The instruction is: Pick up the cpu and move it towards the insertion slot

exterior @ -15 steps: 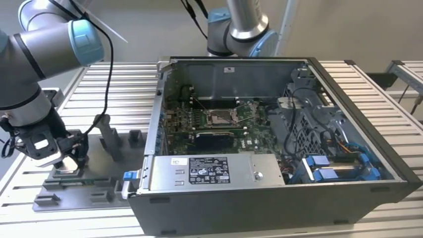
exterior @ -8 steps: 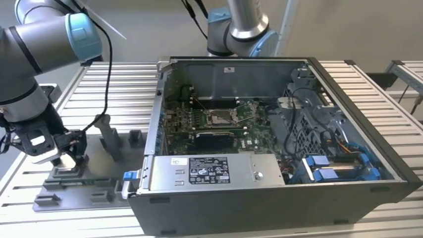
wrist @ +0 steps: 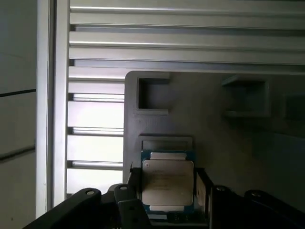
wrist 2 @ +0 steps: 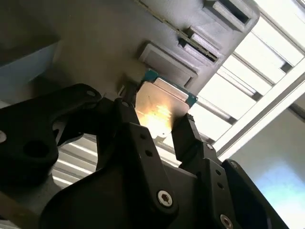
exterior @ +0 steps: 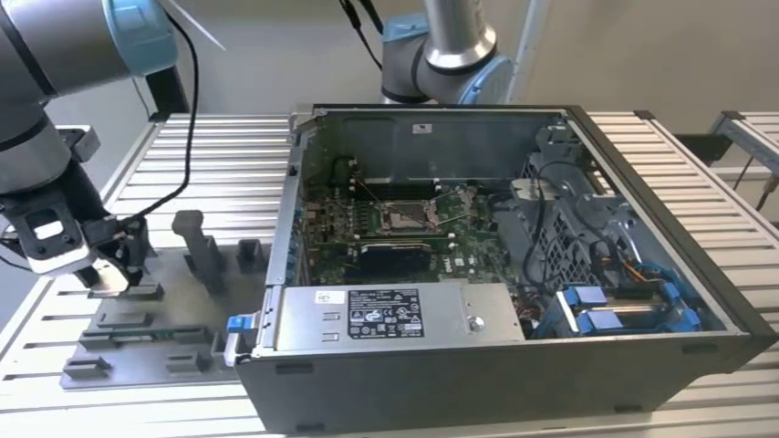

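The cpu [wrist: 167,183] is a small square chip with a silvery top, seen in both wrist views [wrist 2: 159,105]. My gripper [wrist: 167,192] [wrist 2: 157,125] is shut on it, one black finger against each side. It hangs just above the grey fixture plate [exterior: 134,339] at the exterior view's left, where my gripper [exterior: 108,276] is low over the plate. The insertion slot [exterior: 408,214], a square socket with a shiny metal frame, lies on the green board inside the open computer case, well off to the exterior view's right of my gripper.
The case's near wall [exterior: 286,228] rises between the fixture plate and the board. Grey upright posts [exterior: 201,251] stand on the plate beside my gripper. A power supply [exterior: 389,315] fills the case's front, with cables and blue drive bays [exterior: 608,306]. A second arm [exterior: 439,55] stands behind the case.
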Robot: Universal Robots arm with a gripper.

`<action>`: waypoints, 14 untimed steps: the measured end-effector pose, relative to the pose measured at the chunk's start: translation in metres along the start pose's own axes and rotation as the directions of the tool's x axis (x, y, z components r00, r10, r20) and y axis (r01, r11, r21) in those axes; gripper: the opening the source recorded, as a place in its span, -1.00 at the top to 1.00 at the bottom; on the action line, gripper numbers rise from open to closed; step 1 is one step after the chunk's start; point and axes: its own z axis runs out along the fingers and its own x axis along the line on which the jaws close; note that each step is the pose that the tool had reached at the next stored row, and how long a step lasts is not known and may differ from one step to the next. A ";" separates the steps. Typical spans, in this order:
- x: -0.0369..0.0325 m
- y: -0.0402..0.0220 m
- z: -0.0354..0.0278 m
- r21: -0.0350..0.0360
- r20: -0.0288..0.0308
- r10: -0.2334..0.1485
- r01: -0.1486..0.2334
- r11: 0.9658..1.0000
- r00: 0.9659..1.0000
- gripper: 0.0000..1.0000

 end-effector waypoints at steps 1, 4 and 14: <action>0.0000 0.0002 -0.0046 0.000 0.000 0.000 0.000 1.000 1.000 1.00; 0.0001 0.0008 -0.0180 0.000 0.000 0.000 0.000 1.000 1.000 1.00; 0.0002 0.0034 -0.0632 0.000 0.000 0.001 -0.001 1.000 1.000 1.00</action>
